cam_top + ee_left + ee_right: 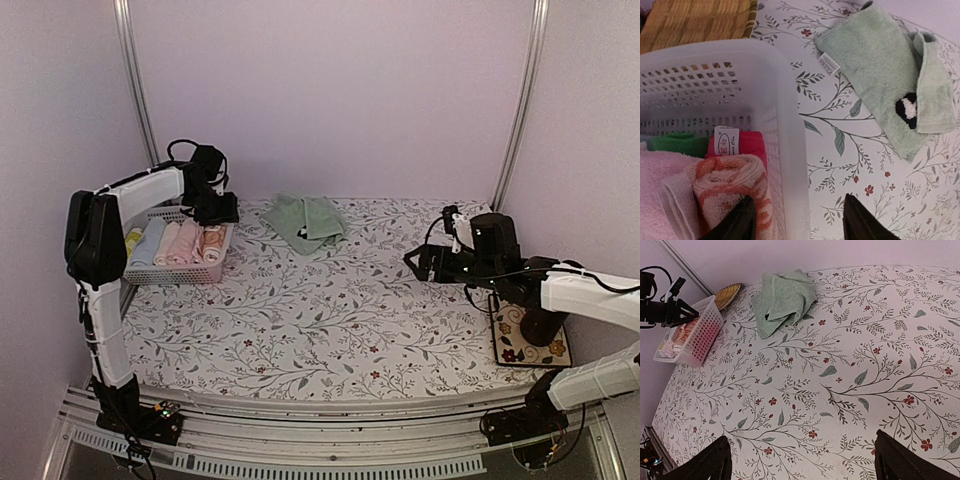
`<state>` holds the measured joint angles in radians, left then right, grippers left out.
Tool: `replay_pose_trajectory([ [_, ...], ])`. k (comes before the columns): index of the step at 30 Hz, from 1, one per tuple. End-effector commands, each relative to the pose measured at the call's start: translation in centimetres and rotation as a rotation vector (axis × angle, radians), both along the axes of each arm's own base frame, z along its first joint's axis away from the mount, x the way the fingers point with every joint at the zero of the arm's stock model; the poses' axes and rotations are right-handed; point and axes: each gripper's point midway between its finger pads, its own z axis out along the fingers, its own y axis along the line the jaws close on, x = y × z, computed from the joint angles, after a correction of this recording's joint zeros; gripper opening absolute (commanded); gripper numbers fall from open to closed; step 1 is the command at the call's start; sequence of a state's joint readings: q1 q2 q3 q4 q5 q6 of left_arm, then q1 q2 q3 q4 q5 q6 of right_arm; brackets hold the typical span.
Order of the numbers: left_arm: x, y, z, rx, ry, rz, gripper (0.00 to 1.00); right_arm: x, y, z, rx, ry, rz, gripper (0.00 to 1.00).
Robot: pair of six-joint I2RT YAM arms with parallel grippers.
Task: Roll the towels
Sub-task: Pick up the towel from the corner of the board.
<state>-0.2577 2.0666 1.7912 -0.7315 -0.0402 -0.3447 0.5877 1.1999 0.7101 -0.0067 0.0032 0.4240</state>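
Observation:
The orange-salmon towel [727,195] with cream swirls lies rolled in the white lattice basket [785,130], at its right end [213,243]. The pale mint green towel [305,222] lies crumpled and partly folded on the table at the back; its dark-and-white mark [907,107] shows. It also shows in the right wrist view [782,300]. My left gripper [797,220] is open, one finger over the rolled towel, the other outside the basket wall. My right gripper [802,460] is open and empty above the floral cloth at the right [425,262].
The basket [180,270] holds several other rolled towels: pink, blue, yellow, red [747,142] and green [680,142]. A woven mat [695,20] lies behind the basket. A floral coaster [530,350] lies at the right edge. Metal frame posts stand at the back corners.

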Motion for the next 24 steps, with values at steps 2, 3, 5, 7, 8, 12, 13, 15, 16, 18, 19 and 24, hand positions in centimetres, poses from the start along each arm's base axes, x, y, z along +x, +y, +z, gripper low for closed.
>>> replay_pose_trajectory([
  [2,2.0,-1.7,6.5,-0.004,-0.204,-0.022,0.8,0.5,-1.0,0.2,-0.044,-0.036,-0.041,0.99],
  [3,2.3,-2.5,7.9,-0.006,-0.242,-0.037,0.89,0.6,-1.1,0.2,-0.05,-0.04,-0.047,0.99],
  [5,2.7,-4.4,10.0,-0.026,-0.301,-0.071,0.96,0.7,-2.0,-0.4,-0.065,-0.031,-0.093,0.99],
  [7,3.0,-6.8,10.9,-0.072,-0.328,-0.119,0.97,0.8,-2.6,-1.0,-0.06,-0.014,-0.136,0.99],
  [8,3.1,-8.2,10.8,-0.099,-0.327,-0.144,0.97,0.8,-2.5,-1.0,-0.054,-0.016,-0.133,0.99],
  [12,3.5,-13.9,8.6,-0.177,-0.304,-0.229,0.97,1.3,-2.7,-0.6,-0.068,-0.033,-0.148,0.99],
  [13,3.7,-15.2,7.7,-0.198,-0.296,-0.246,0.97,1.4,-2.9,-0.5,-0.076,-0.037,-0.161,0.99],
  [15,4.2,-17.4,5.8,-0.24,-0.274,-0.268,0.97,1.5,-3.0,-0.2,-0.084,-0.043,-0.169,0.99],
  [16,4.6,-18.2,4.9,-0.259,-0.265,-0.273,0.97,1.5,-3.0,0.0,-0.083,-0.044,-0.169,0.99],
  [18,5.5,-19.7,2.5,-0.315,-0.241,-0.282,0.97,1.5,-2.8,0.3,-0.069,-0.046,-0.159,0.99],
  [19,5.9,-20.3,1.7,-0.343,-0.235,-0.285,0.97,1.4,-2.7,0.4,-0.063,-0.046,-0.152,0.99],
  [24,8.0,-21.2,-1.5,-0.438,-0.226,-0.232,0.93,1.1,-2.0,0.7,-0.033,-0.036,-0.124,0.99],
])
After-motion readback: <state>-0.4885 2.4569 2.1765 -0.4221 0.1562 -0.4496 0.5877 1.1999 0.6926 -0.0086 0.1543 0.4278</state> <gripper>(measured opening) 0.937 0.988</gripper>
